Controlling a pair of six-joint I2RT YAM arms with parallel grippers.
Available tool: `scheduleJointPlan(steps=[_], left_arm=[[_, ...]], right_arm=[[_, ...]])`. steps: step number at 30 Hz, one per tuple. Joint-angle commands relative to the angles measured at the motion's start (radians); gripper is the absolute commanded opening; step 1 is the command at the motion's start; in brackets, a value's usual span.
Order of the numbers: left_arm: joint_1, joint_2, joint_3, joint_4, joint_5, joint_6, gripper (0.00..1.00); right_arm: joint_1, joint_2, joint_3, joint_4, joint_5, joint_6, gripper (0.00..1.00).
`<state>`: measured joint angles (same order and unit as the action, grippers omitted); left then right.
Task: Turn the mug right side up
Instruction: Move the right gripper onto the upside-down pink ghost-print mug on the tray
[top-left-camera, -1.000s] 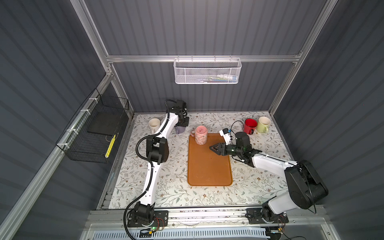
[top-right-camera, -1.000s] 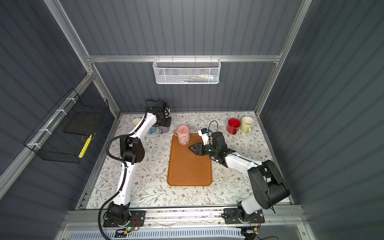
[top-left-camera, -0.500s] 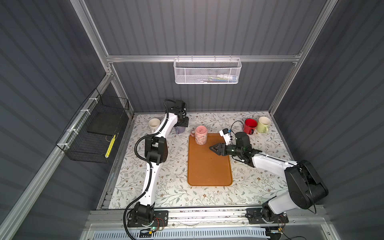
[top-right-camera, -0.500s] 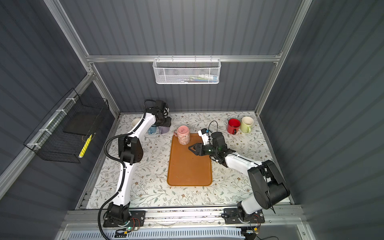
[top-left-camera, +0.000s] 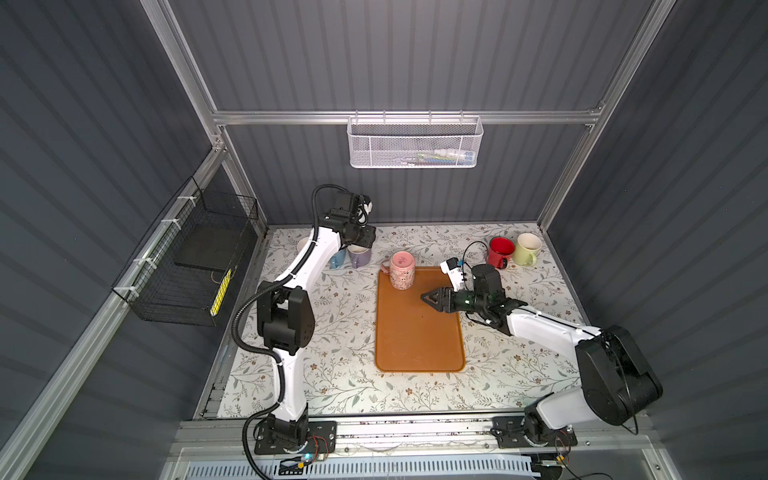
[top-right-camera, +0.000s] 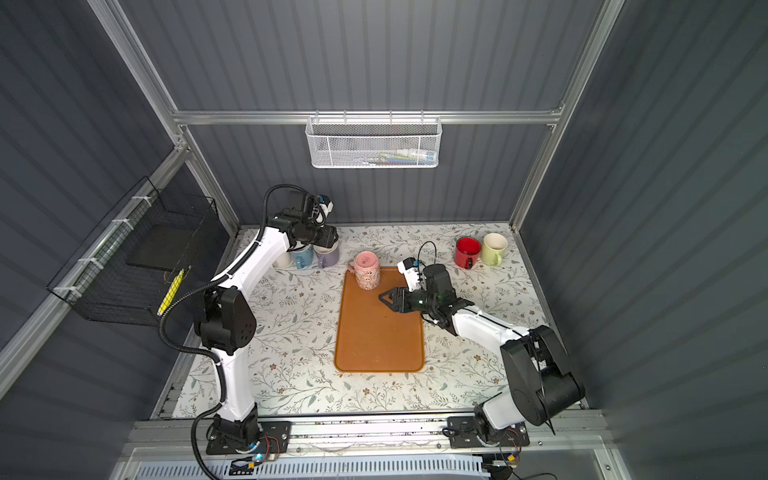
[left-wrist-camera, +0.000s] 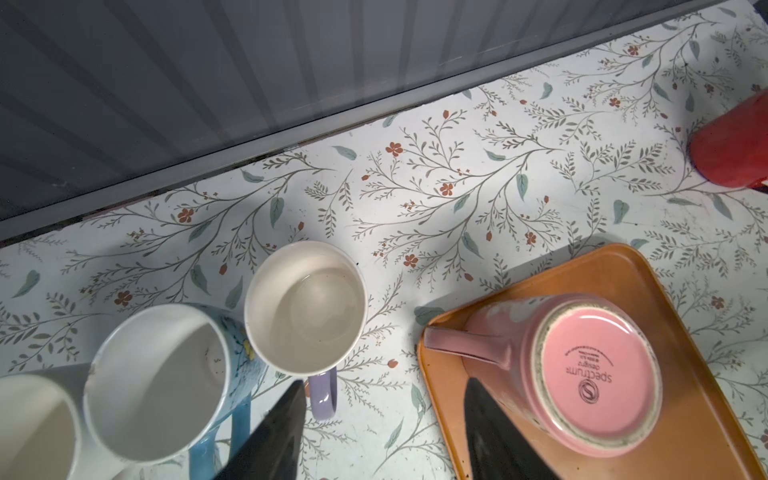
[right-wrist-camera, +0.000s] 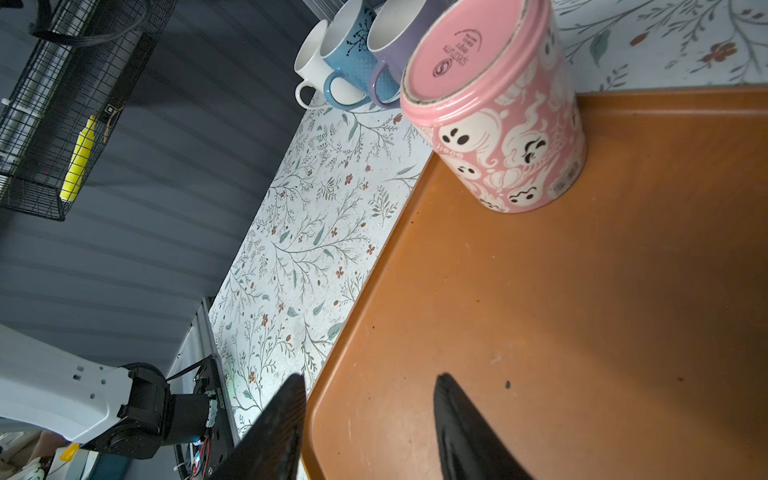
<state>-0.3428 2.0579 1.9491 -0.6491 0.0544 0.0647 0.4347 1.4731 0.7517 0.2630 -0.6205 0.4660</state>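
Note:
The pink ghost-print mug stands upside down, base up, on the far left corner of the orange tray. Its handle points left. My right gripper hovers low over the tray to the mug's right, open and empty, a short gap from it. The right wrist view shows the mug ahead of the open right gripper. My left gripper is open above the purple mug, holding nothing. The pink mug stands clear of the fingers of both grippers.
A blue mug and a white mug stand upright left of the purple one at the back left. A red mug and a pale yellow mug stand upright at the back right. The back wall is close behind the mugs.
The left gripper's jaws have parted above the purple mug. The right arm and the pink mug have not moved.

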Motion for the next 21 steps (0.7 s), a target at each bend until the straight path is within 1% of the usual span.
scheduleJointPlan(steps=[1, 4, 7, 9, 13, 16, 21], left_arm=[[-0.031, 0.043, -0.002, 0.007, -0.034, 0.027, 0.6], [-0.032, 0.098, 0.054, -0.018, -0.06, -0.004, 0.6], [-0.033, 0.153, 0.116, -0.046, -0.073, -0.028, 0.59], [-0.037, 0.19, 0.165, -0.066, -0.09, -0.038, 0.59], [-0.044, 0.257, 0.244, -0.103, -0.114, -0.046, 0.59], [-0.047, 0.296, 0.28, -0.113, -0.115, -0.047, 0.59], [-0.06, 0.342, 0.323, -0.126, -0.13, -0.036, 0.59]], right_arm=[[0.003, -0.028, 0.018, -0.032, 0.008, -0.019, 0.52], [0.01, -0.037, 0.029, -0.082, 0.047, -0.034, 0.52], [0.025, -0.014, 0.074, -0.196, 0.166, -0.062, 0.52], [0.029, 0.016, 0.112, -0.243, 0.221, -0.061, 0.51], [0.051, 0.084, 0.197, -0.28, 0.303, -0.057, 0.5], [0.065, 0.151, 0.266, -0.309, 0.338, -0.053, 0.47], [0.078, 0.249, 0.341, -0.33, 0.351, -0.046, 0.43]])
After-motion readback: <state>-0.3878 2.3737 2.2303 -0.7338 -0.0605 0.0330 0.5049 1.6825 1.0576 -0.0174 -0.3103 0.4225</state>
